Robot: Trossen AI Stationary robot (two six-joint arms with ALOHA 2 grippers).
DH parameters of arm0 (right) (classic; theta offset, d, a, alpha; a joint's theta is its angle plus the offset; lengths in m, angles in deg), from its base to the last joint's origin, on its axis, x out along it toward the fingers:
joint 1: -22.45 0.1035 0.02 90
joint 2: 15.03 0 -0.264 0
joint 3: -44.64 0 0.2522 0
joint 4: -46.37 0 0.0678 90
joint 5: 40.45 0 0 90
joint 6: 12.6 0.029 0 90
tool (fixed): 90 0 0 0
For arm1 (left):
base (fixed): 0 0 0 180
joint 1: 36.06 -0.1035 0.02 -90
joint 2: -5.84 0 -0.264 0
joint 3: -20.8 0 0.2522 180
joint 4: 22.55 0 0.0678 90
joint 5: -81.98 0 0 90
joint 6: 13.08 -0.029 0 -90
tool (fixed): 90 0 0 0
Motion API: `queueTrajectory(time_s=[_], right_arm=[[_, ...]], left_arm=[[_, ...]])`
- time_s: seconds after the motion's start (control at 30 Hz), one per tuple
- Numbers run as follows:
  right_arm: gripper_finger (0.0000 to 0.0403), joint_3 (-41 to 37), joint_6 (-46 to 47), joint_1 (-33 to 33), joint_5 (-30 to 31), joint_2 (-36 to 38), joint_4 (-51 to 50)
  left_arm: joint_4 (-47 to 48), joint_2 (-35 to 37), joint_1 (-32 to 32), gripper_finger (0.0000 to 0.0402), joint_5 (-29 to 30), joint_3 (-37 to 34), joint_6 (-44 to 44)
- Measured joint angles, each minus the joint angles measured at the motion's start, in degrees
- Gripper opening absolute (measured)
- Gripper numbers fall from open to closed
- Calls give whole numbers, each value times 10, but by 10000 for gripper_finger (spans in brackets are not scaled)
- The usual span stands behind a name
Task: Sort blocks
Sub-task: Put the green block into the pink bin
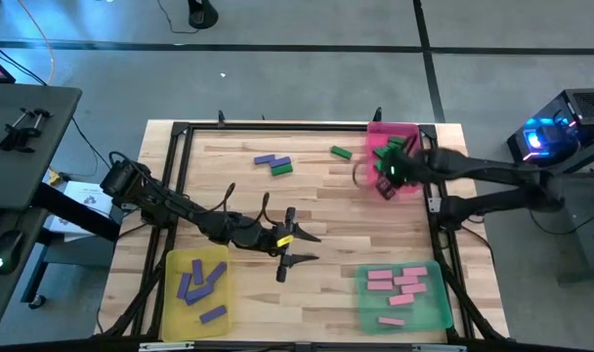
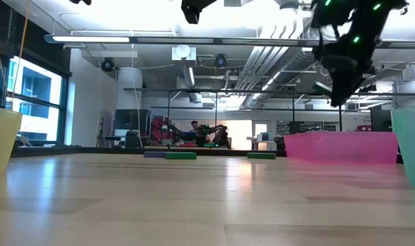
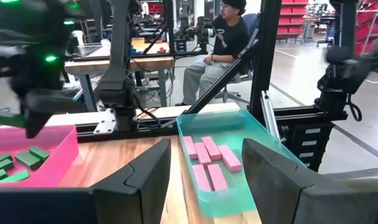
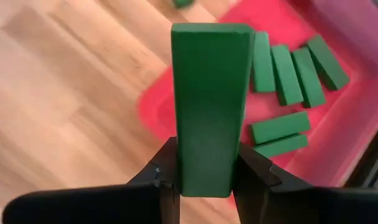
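My right gripper (image 1: 388, 174) hovers over the near-left part of the pink tray (image 1: 406, 130), shut on a green block (image 4: 211, 93). Several green blocks (image 4: 288, 68) lie flat in that tray. On the bare table, far middle, lie two purple blocks (image 1: 267, 158), a green block (image 1: 281, 168) and another green block (image 1: 341, 152). My left gripper (image 1: 315, 247) is open above the table's middle near part, touching nothing. Purple blocks (image 1: 199, 282) lie in the yellow tray (image 1: 170, 293). Pink blocks (image 1: 400, 284) lie in the green tray (image 1: 444, 303). My right gripper pinches the green block between its two fingers (image 4: 161, 174) by one end (image 4: 204, 165), on its long narrow sides. The block runs on along the fingers and sticks out past their tips. It is lifted clear above the pink tray's near-left corner (image 4: 152, 106).
A black frame (image 1: 185, 166) borders the wooden table. The pink tray's wall (image 2: 337, 147) stands under the right arm in the low view. A seated person (image 3: 223, 43) is in the room beyond the table. Bare wood (image 1: 238, 196) lies between the trays.
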Motion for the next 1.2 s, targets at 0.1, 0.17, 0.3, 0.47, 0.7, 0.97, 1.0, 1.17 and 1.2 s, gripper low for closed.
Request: queueTrajectory(time_s=[0.1, 0.17, 0.3, 0.47, 0.7, 0.97, 1.0, 1.17, 1.2], right_arm=[[75, 0, -73, -99, -63, -18, 21], [75, 0, -107, -153, -98, -37, 26], [75, 0, -154, -233, -134, -86, 26], [75, 0, -186, -281, -148, -154, 27], [87, 0, -199, -299, -148, -220, 28], [111, 0, -200, -299, -147, -257, 30], [110, 0, -202, -299, -147, -258, 30], [115, 0, -226, -299, -146, -258, 34], [120, 0, -230, -299, -147, -258, 33]], left_arm=[[1, 0, 0, 186, 0, 0, 0], [2, 0, 0, 186, 0, 0, 0], [2, 0, 0, 186, 0, 0, 0], [2, 0, 1, 186, -1, 0, 4], [4, 0, 8, 186, -1, 0, 10], [4, 0, 18, 186, 1, 0, 11], [4, 0, 19, 186, 3, 0, 11], [4, 0, 21, 186, 8, 0, 10], [4, 0, 21, 186, 8, 0, 10]])
